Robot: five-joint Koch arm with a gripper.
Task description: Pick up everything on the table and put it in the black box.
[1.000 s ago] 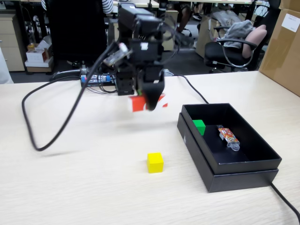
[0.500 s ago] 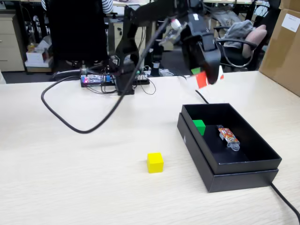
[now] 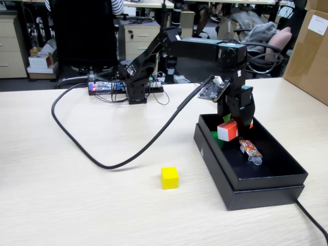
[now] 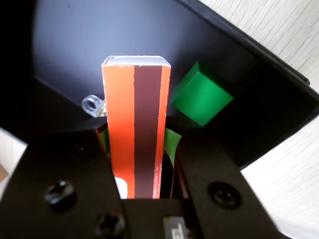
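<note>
Gripper (image 3: 234,129) pinching red-orange packet (image 4: 135,124) | over black box (image 3: 266,177) | green cube (image 4: 202,93) inside | yellow cube (image 3: 169,177) on table (image 3: 77,195)

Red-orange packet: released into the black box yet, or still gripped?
Still gripped: the tool clamps the red-orange packet, held above the black box floor.

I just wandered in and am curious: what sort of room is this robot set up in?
Probably an office or lab workspace. Behind the wood-grain table stand an office chair draped with clothing, drawer cabinets and a large cardboard carton, and someone appears to be seated at a desk.
</note>
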